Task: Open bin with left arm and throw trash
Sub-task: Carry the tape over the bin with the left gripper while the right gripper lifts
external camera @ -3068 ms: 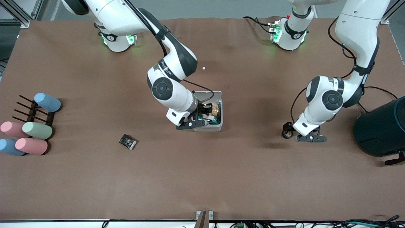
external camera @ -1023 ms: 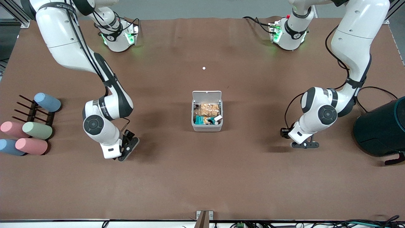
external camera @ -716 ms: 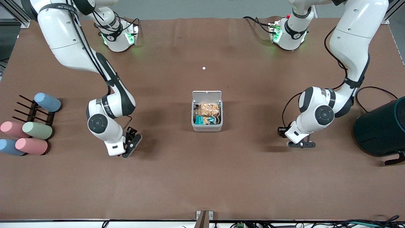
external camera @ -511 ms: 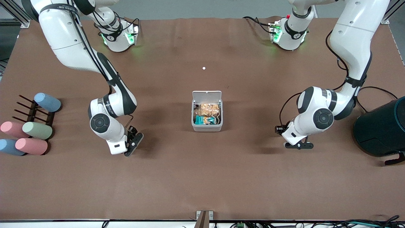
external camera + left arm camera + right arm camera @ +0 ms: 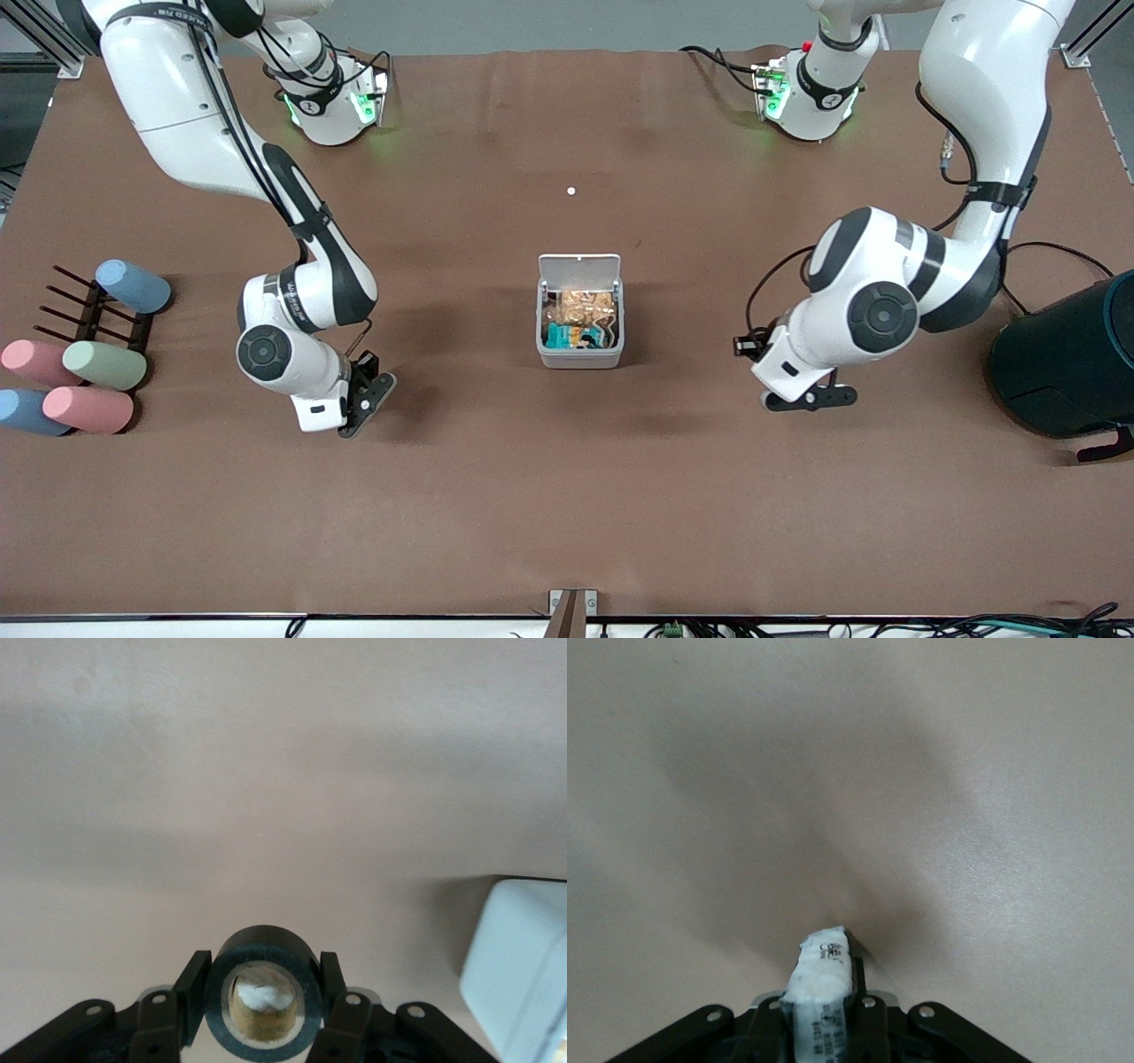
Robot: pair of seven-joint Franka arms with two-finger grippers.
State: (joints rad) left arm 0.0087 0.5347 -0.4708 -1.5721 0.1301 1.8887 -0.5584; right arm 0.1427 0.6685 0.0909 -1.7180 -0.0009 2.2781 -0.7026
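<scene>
The bin stands mid-table with its white lid swung up, showing packets inside. My left gripper hangs over the table between the bin and the left arm's end, shut on one piece of trash, the black ring with its pale centre. A corner of the bin shows at the edge of the left wrist view. My right gripper is low over the table toward the right arm's end. It is shut on the other piece of trash, the foil wrapper, whose silver printed end sticks out between the fingers.
Several pastel cylinders lie by a dark rack at the right arm's end. A big dark teal cylinder stands at the left arm's end. A small white dot lies between the bin and the bases.
The right gripper has gone from the bin to the wrapper and closed on it. The left arm has carried the ring up off the table and toward the bin.
</scene>
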